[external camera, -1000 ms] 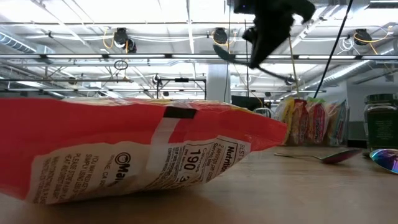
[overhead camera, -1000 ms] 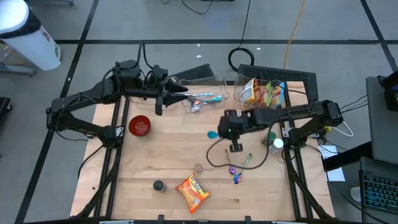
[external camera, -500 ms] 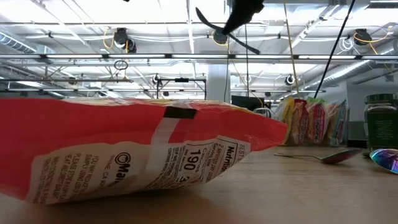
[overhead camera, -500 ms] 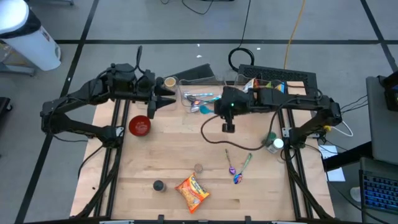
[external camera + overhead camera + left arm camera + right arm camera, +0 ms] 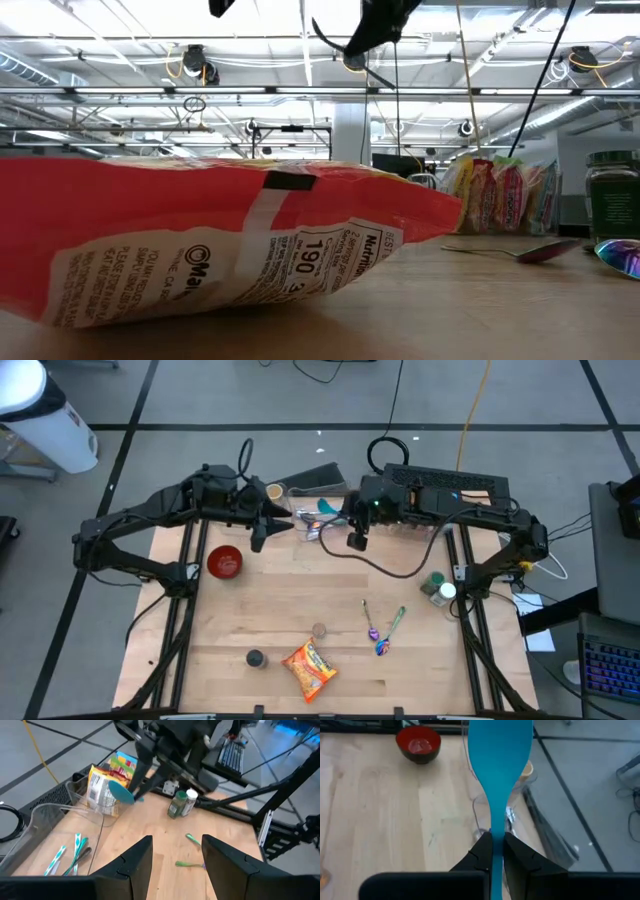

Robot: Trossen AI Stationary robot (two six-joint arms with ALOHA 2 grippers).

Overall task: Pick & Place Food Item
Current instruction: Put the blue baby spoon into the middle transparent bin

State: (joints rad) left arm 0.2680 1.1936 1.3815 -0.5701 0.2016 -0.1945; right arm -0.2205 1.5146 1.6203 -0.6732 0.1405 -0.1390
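Snack bag (image 5: 308, 669) is lying flat near the front edge of the counter (image 5: 280, 605), well apart from both arms, and it's not being touched by anything. So the pick on it hasn't been started, as far as can be judged.

What's in hand instead: a teal spatula (image 5: 499, 750) is pinched by its handle in the right claw (image 5: 492, 840), fingers clamped tight on it, and it's held up in the air over the back of the counter by the clear bin (image 5: 65, 807). Looks like the spatula is being carried to that bin. The left claw (image 5: 177, 845) is about half open with nothing in it, hovering just beside the bin on its own side.

Next move, probably: the spatula gets lowered into the bin and let go, then a claw has to be brought all the way forward to the bag.

Count:
- 1 snack bag out front, at least 2 more bags (image 5: 102, 787) standing at the back
- 1 spatula
- 1 red bowl (image 5: 224, 562)
- 1 green jar (image 5: 433, 586)
- 2 small spoons (image 5: 380, 628) loose on the counter
- 3 or so utensils in the bin, hard to be sure
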